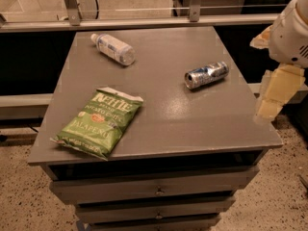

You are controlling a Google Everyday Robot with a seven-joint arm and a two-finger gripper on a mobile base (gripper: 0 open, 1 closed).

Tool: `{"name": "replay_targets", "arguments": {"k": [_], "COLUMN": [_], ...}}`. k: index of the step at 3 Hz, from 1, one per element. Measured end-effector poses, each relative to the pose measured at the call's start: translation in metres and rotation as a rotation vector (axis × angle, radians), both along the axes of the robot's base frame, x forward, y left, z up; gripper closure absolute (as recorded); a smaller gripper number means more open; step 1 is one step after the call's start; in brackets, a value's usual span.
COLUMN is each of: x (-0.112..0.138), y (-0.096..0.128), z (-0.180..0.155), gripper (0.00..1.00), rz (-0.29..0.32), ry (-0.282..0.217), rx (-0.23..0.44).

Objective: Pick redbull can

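Observation:
The redbull can (206, 75) is a slim silver-and-blue can lying on its side on the right half of the grey cabinet top (163, 124), its shiny round end facing front-left. My gripper (270, 64) hangs off the table's right edge, right of the can and apart from it. Its two cream fingers (276, 90) stand apart, open and holding nothing. The white arm body above them runs out of view at the right.
A clear plastic water bottle (113, 48) with a white label lies at the back left. A green chip bag (100, 121) lies flat at the front left. A metal railing (144, 22) runs behind the table. Drawers (156, 190) sit below the top.

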State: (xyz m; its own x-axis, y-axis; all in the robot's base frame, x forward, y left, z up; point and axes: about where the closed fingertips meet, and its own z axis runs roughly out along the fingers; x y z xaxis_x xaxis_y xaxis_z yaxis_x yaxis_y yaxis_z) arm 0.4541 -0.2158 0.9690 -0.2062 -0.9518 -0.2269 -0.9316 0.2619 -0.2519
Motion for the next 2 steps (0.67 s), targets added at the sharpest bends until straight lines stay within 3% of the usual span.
{"name": "replay_targets", "arguments": {"k": [2], "x": [0.092], "y": [0.012], "z": [-0.033], "gripper": [0.0], "rz": [0.062], "ry": [-0.089], "rx": [0.054]}}
